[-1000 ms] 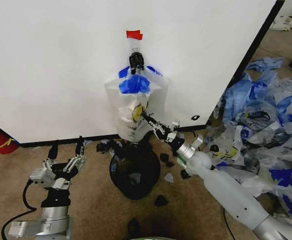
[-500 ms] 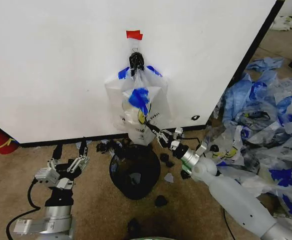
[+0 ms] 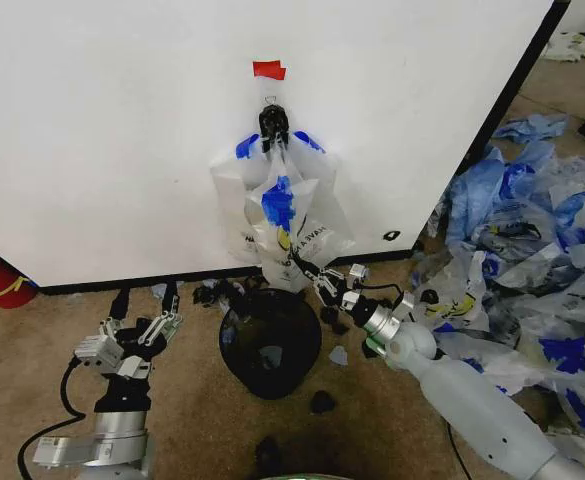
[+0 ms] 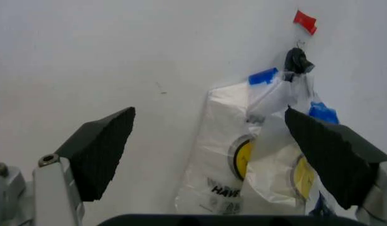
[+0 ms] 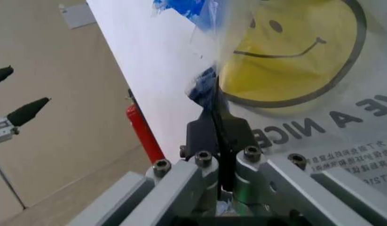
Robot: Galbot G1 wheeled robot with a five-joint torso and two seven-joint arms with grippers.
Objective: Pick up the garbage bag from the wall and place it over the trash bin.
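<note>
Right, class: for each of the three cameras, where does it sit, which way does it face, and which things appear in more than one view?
Head view: high on the robot, facing forward and down at the wall, garbage bag and trash bin; both arms show.
Left wrist view: on the left arm, facing the wall and hanging bag; open left gripper frames it.
Right wrist view: on the right arm, close against the bag's smiley face; right gripper pinches plastic.
Shared: the bag and the wall.

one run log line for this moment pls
stage: pulling bag off wall | right pincer: shut on garbage bag, bag on wall clip | left pincer: open, idle, left of trash bin | bin: unlined
</note>
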